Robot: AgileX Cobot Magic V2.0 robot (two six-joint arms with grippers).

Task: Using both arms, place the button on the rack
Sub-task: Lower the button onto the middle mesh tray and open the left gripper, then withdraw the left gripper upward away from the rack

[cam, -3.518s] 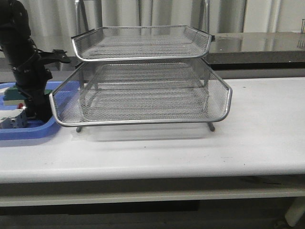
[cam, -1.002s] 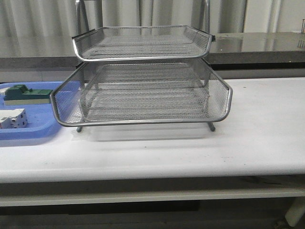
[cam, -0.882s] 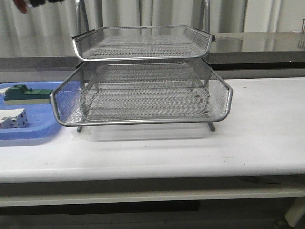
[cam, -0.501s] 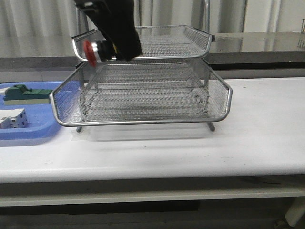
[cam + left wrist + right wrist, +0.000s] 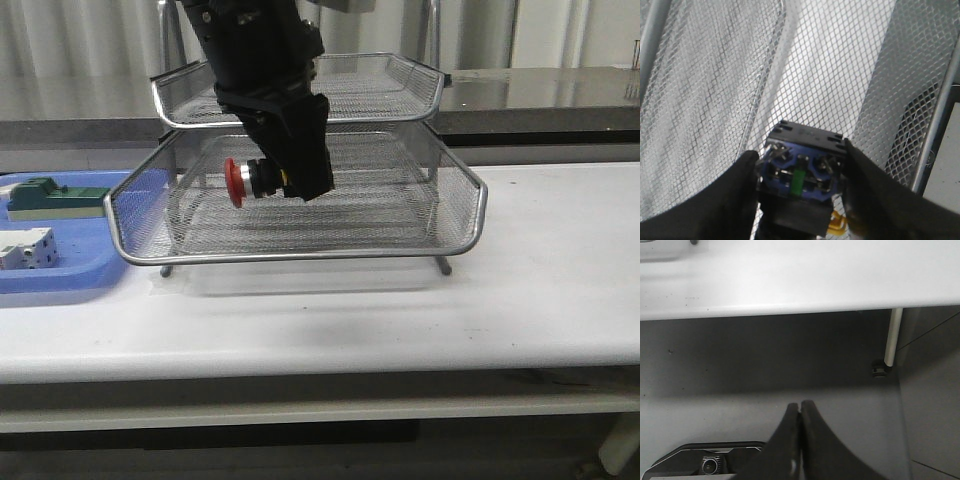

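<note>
Left claw (image 5: 283, 180) grips the button (image 5: 252, 180) above white table (image 5: 560, 270).

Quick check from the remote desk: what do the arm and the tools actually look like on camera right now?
The left arm is bulky and black, tapering into a matte black tool with two broad, rounded fingers. The right tool is black too, with slim pointed fingers meeting at a tip. No markings or cables are clear.

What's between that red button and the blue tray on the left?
In the front view, only the rack's mesh side wall separates the button from the blue tray.
</note>
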